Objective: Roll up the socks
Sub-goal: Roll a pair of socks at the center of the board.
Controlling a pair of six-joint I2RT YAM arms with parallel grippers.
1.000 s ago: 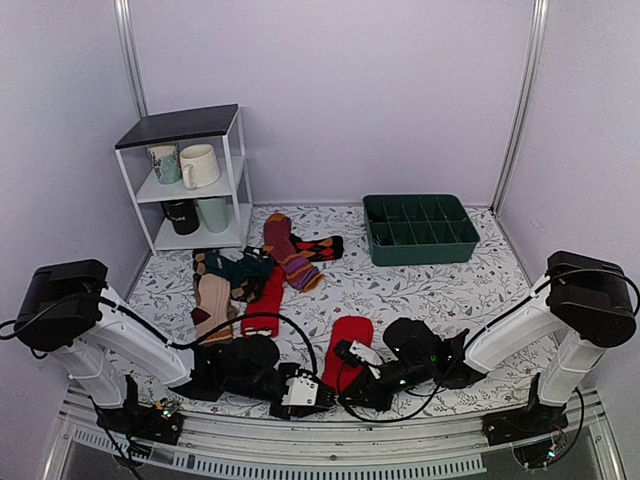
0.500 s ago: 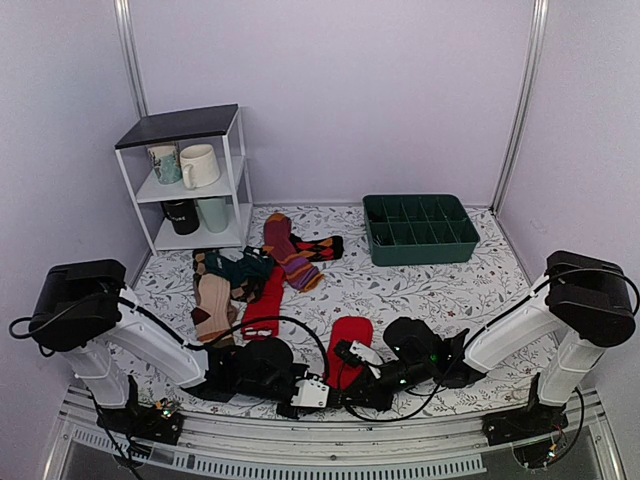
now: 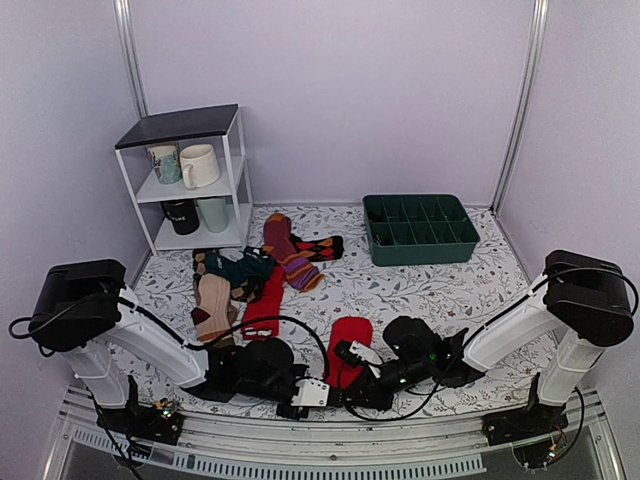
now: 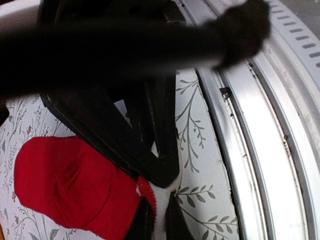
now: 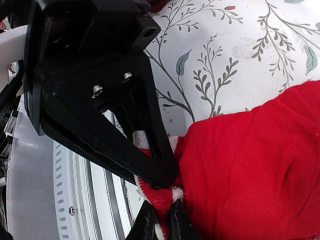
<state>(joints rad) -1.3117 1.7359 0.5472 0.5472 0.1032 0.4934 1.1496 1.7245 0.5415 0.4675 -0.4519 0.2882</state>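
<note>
One red sock (image 3: 350, 340) lies flat near the table's front edge, and both grippers meet at its near cuff end. My left gripper (image 3: 328, 392) (image 4: 156, 220) is shut on the cuff's thin ribbed edge (image 4: 148, 194). Close beside it, my right gripper (image 3: 348, 385) (image 5: 160, 219) is shut on the same red and cream cuff (image 5: 165, 197). The sock's red body (image 4: 70, 185) (image 5: 250, 165) spreads away from both. Each wrist view is partly blocked by the other arm's black fingers (image 4: 150, 140) (image 5: 100, 100). A second red sock (image 3: 265, 303) lies further back left, by the sock pile.
A pile of other socks (image 3: 235, 275), among them a maroon striped sock (image 3: 288, 255), lies at the back left. A white shelf (image 3: 190, 180) holds mugs. A green compartment tray (image 3: 420, 228) stands at the back right. A metal rail (image 4: 260, 135) runs along the front edge.
My left arm has shifted slightly at the red sock's near end and its gripper has closed on the cuff. The right gripper has held its grip in place.
</note>
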